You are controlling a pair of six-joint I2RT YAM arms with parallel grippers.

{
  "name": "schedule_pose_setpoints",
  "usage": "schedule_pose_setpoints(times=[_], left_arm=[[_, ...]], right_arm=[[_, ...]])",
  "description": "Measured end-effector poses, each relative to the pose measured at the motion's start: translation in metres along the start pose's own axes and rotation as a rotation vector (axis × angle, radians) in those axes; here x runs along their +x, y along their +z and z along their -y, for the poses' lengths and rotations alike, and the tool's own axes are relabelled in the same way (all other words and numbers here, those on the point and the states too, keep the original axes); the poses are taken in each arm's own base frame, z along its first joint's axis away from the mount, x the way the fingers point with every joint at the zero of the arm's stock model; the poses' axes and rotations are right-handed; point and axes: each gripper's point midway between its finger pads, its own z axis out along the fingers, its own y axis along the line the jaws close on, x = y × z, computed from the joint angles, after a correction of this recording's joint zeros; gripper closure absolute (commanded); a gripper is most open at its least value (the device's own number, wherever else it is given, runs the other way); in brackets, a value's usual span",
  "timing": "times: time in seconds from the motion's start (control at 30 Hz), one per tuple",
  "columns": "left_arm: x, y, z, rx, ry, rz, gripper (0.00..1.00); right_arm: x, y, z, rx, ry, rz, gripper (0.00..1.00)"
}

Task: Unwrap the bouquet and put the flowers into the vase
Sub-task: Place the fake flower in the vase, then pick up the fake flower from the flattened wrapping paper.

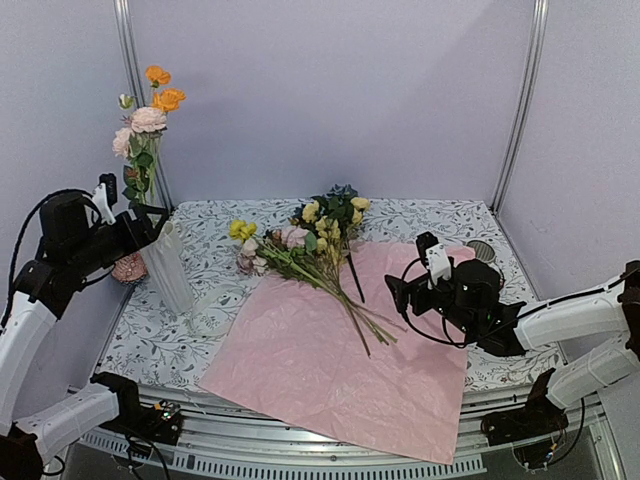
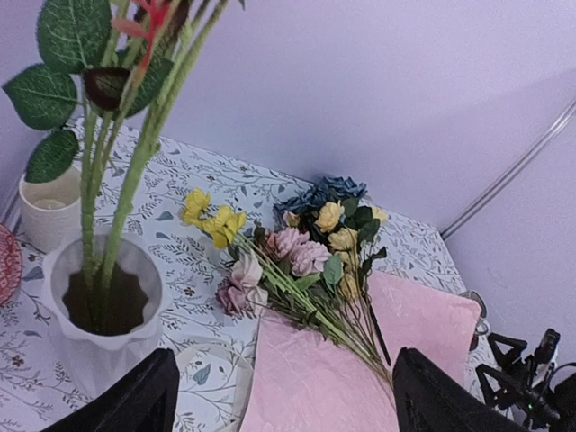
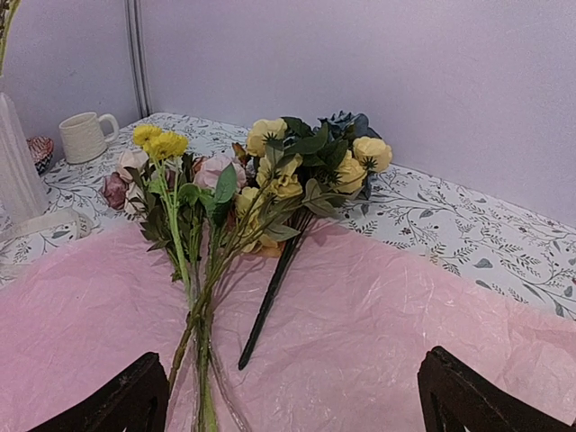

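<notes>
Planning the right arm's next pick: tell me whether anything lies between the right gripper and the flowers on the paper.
Nothing visible does. Only bare pink paper lies between the open right gripper and the stem ends of the flowers. The vase stands off to the left, clear of that path.
</notes>
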Motion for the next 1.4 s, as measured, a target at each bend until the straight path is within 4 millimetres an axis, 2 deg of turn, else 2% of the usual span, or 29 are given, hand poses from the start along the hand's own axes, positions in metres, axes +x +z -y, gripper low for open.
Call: schedule_pose_setpoints(times=[0.07, 0.13, 0.27, 0.33, 0.4, 0.5, 0.57, 0.8, 1.07, 1.23, 1.4], left_arm=[[0.015, 0.001, 0.005, 0.052, -0.022, -0.029, 0.13], [0.020, 0.000, 0.013, 0.105, -0.033, -0.039, 0.12], [0.015, -0.003, 0.040, 0.216, -0.022, -0.017, 0.10], [0.014, -0.004, 0.054, 0.270, -0.009, -0.012, 0.03], [0.014, -0.004, 0.069, 0.334, 0.014, -0.010, 0.02], [0.021, -0.003, 0.097, 0.441, 0.060, -0.016, 0.02], [0.026, 0.000, 0.108, 0.477, 0.079, -0.024, 0.02], [0.039, 0.019, 0.117, 0.494, 0.121, -0.049, 0.02], [0.047, 0.013, 0.127, 0.567, 0.189, -0.014, 0.02], [0.050, 0.010, 0.133, 0.609, 0.216, -0.008, 0.02], [0.050, 0.011, 0.134, 0.612, 0.222, -0.006, 0.02]], right_arm=[[0.001, 0.003, -0.004, -0.019, -0.002, -0.010, 0.01], [0.000, 0.007, -0.010, -0.044, -0.004, -0.020, 0.01], [-0.010, 0.017, -0.021, -0.085, 0.012, -0.031, 0.01], [-0.016, 0.021, -0.026, -0.099, 0.024, -0.036, 0.01], [-0.019, 0.027, -0.029, -0.102, 0.039, -0.060, 0.01], [-0.023, 0.038, -0.034, -0.102, 0.073, -0.105, 0.01], [-0.023, 0.041, -0.036, -0.100, 0.091, -0.129, 0.01], [-0.007, 0.039, -0.035, -0.095, 0.097, -0.196, 0.01], [0.004, 0.040, -0.037, -0.114, 0.106, -0.245, 0.01], [0.017, 0.049, -0.038, -0.142, 0.130, -0.321, 0.00], [0.017, 0.063, -0.044, -0.171, 0.144, -0.383, 0.06]])
